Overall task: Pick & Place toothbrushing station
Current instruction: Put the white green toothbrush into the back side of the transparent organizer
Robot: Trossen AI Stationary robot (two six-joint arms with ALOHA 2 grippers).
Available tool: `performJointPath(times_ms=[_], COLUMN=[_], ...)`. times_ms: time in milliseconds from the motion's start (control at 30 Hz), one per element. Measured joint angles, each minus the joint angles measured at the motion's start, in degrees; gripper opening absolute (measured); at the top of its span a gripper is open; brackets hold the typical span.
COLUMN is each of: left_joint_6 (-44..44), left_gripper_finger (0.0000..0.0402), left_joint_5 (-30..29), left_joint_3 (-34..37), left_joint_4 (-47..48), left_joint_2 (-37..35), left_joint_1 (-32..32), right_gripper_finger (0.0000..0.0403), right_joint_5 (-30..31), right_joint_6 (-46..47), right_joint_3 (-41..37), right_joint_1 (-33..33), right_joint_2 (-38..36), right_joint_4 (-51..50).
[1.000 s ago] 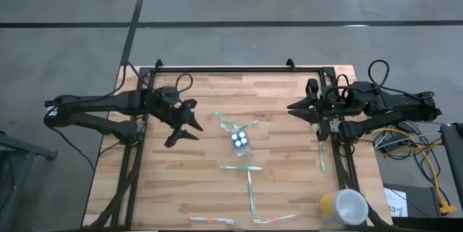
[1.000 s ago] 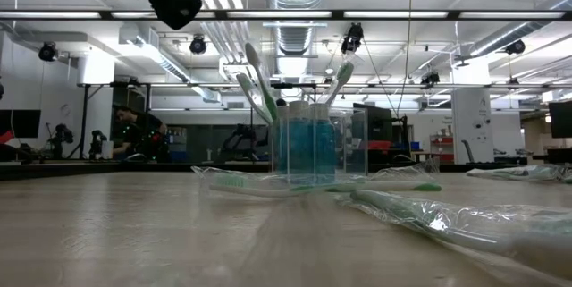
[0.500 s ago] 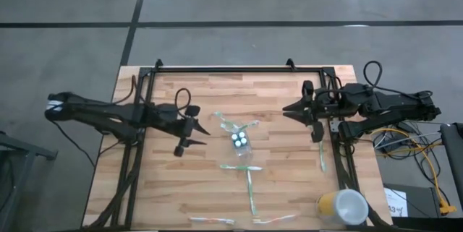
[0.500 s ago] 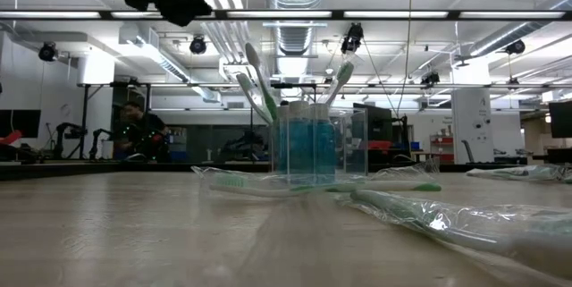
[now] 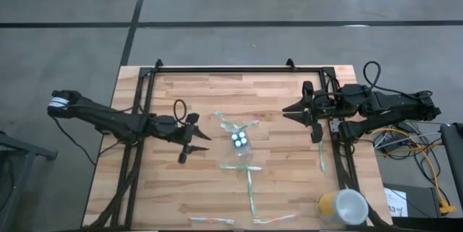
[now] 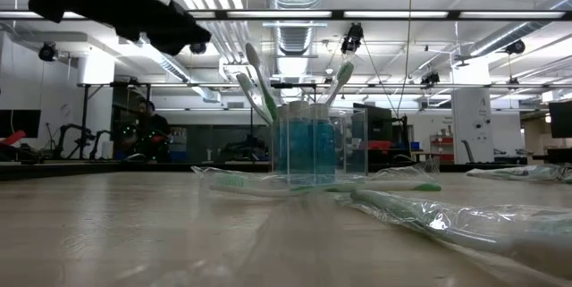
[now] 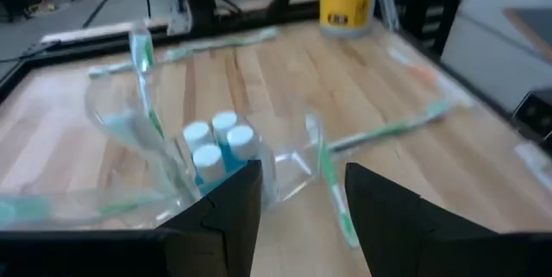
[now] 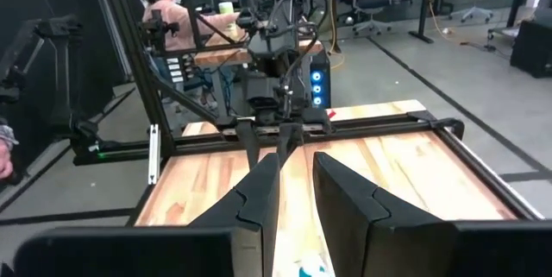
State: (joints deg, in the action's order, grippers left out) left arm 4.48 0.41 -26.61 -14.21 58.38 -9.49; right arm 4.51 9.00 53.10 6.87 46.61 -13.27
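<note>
The small clear cup (image 5: 240, 141) stands upright on its base at the table's middle. It holds four tubes with white caps (image 7: 216, 139) and a few green-and-white toothbrushes (image 6: 259, 86) that lean out over its rim. More toothbrushes in clear wrappers lie flat on the table (image 5: 250, 188), (image 5: 322, 156). My left gripper (image 5: 194, 147) is open, left of the cup and apart from it; its fingers (image 7: 302, 178) point at the cup. My right gripper (image 5: 291, 108) hovers at the right, narrowly open (image 8: 297, 160) with nothing between its fingers.
A yellow cup with a white top (image 5: 342, 207) stands at the near right corner. Two wrapped toothbrushes (image 5: 211, 221), (image 5: 273, 220) lie along the near edge. A black frame (image 5: 239, 69) runs along the far edge and both sides. A person sits beyond the table (image 8: 164, 1).
My left gripper has come down and gone toward the table's near edge, tipping toward level with its fingers pointing at the cup. It stays open. The cup and the toothbrushes have kept still.
</note>
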Motion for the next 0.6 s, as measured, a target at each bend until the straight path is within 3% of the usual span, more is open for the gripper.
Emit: performJointPath(times_ms=[600], left_joint_6=[0.9], left_gripper_finger=[0.0172], left_joint_5=[-0.5], left_joint_3=[-2.4], left_joint_4=[-2.4], left_joint_2=[16.0], left_joint_1=[-5.1], right_gripper_finger=[0.0068], right_joint_5=[0.0], right_joint_6=[0.0], right_joint_3=[0.0], right_joint_1=[0.0], right_joint_2=[0.0], right_joint_4=[0.1])
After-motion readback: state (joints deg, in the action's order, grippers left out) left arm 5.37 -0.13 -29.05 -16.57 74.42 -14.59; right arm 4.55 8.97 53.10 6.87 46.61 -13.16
